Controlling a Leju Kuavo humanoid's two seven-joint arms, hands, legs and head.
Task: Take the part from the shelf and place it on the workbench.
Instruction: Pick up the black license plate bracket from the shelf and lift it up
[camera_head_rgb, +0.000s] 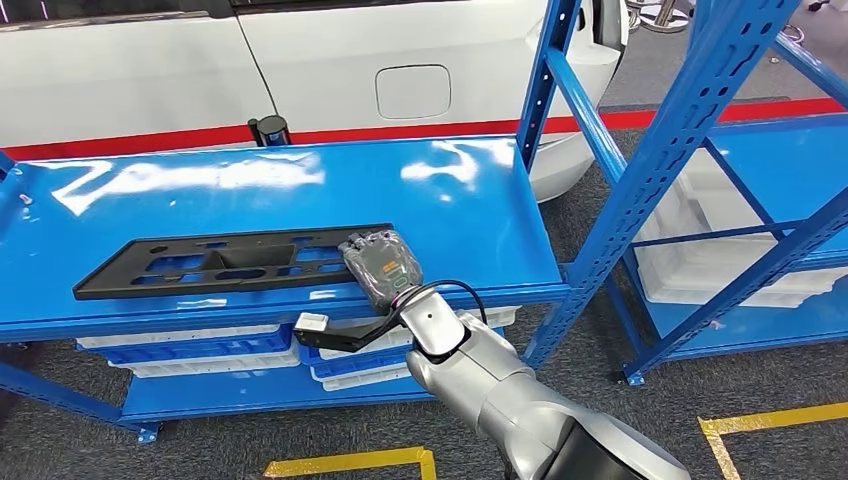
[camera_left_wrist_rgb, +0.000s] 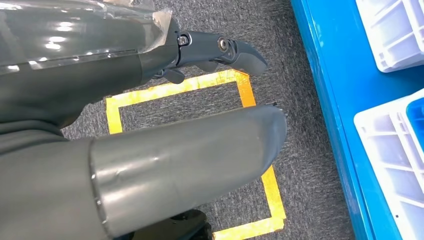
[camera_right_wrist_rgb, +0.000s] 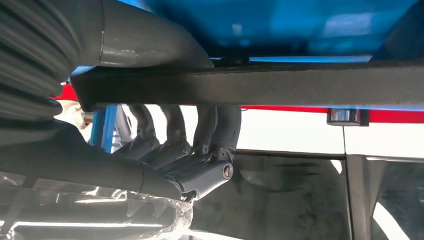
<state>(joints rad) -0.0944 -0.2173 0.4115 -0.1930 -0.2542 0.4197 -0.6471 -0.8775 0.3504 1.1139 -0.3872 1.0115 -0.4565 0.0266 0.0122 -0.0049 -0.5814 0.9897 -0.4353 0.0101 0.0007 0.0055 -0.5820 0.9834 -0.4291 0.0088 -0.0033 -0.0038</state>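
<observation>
A long flat black part (camera_head_rgb: 225, 262) with cut-outs lies on the blue top shelf (camera_head_rgb: 300, 190), near its front edge. My right hand (camera_head_rgb: 381, 265) grips the part's right end, its back facing up. In the right wrist view the thumb lies on one face of the black part (camera_right_wrist_rgb: 280, 82) and the fingers (camera_right_wrist_rgb: 200, 130) curl round the other. My left hand (camera_left_wrist_rgb: 150, 115) hangs over the grey floor. Its thumb and fingers (camera_left_wrist_rgb: 225, 50) are apart with nothing between them.
A white car stands behind the shelf. Blue rack uprights (camera_head_rgb: 545, 100) rise at the shelf's right end. A second rack on the right holds white bins (camera_head_rgb: 700, 260). White and blue bins (camera_head_rgb: 200, 350) sit on the lower level. Yellow tape (camera_head_rgb: 350, 462) marks the floor.
</observation>
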